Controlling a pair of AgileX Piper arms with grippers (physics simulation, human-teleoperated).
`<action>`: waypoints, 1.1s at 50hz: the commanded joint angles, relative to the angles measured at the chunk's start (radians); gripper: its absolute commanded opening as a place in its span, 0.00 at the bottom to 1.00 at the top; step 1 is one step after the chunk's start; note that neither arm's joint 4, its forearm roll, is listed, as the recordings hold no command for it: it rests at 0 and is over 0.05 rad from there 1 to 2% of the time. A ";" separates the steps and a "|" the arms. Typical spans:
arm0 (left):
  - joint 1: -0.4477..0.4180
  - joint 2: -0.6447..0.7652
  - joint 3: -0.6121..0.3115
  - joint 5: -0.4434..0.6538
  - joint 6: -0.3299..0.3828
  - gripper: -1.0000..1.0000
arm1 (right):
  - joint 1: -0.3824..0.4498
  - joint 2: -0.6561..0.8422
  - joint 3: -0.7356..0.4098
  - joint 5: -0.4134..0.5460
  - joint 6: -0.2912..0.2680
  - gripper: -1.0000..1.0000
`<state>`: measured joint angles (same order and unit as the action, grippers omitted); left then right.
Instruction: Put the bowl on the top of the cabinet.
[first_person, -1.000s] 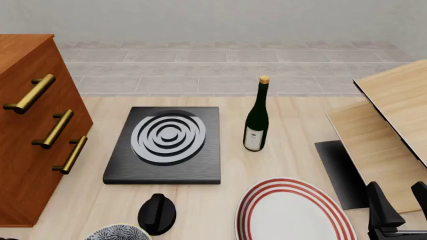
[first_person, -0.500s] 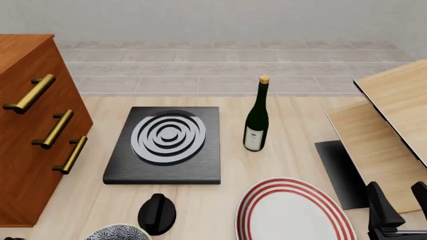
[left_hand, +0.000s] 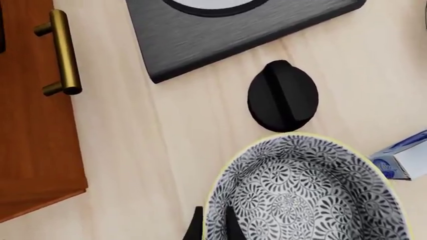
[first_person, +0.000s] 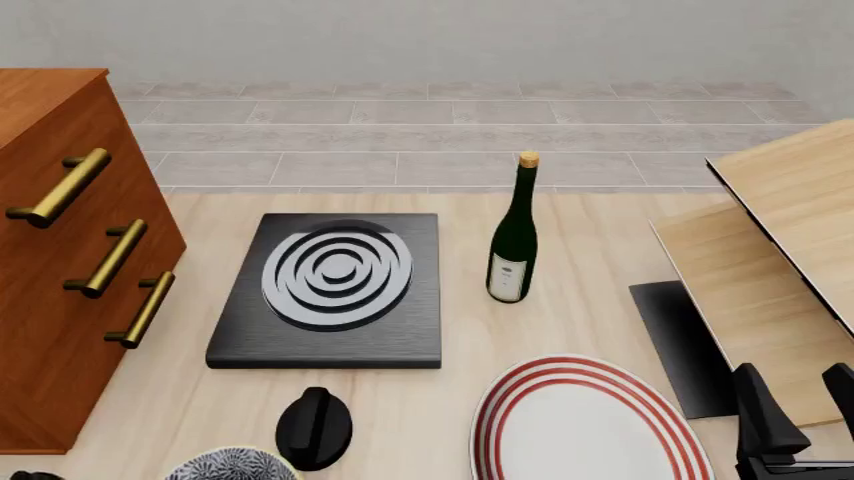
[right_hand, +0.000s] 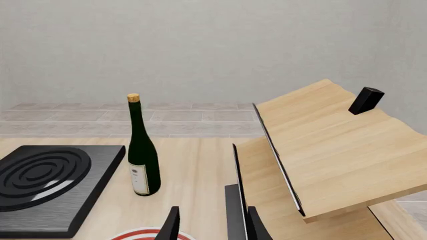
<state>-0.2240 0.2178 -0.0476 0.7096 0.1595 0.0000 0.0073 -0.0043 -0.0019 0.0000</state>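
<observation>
Only left wrist: left claw (left_hand: 212, 225) straddles bowl (left_hand: 303, 192) rim | front: bowl cropped

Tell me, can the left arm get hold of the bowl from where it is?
Probably yes: the left gripper is right at the bowl, its fingers straddling the rim.

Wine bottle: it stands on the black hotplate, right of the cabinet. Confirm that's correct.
Not quite. The wine bottle stands on the bare table just right of the black hotplate, not on it, as the front view shows. It is indeed right of the cabinet.
</observation>
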 joint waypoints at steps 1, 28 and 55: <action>0.037 -0.041 -0.036 0.030 0.031 0.00 | 0.000 0.000 0.000 0.000 0.000 1.00; 0.071 -0.131 -0.217 0.138 0.026 0.00 | 0.000 0.000 0.000 0.000 0.000 1.00; 0.093 -0.039 -0.458 0.114 -0.032 0.00 | 0.000 0.000 0.000 0.000 0.000 1.00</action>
<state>-0.1409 0.1480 -0.4173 0.8390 0.1419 0.0000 0.0073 -0.0043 -0.0019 0.0001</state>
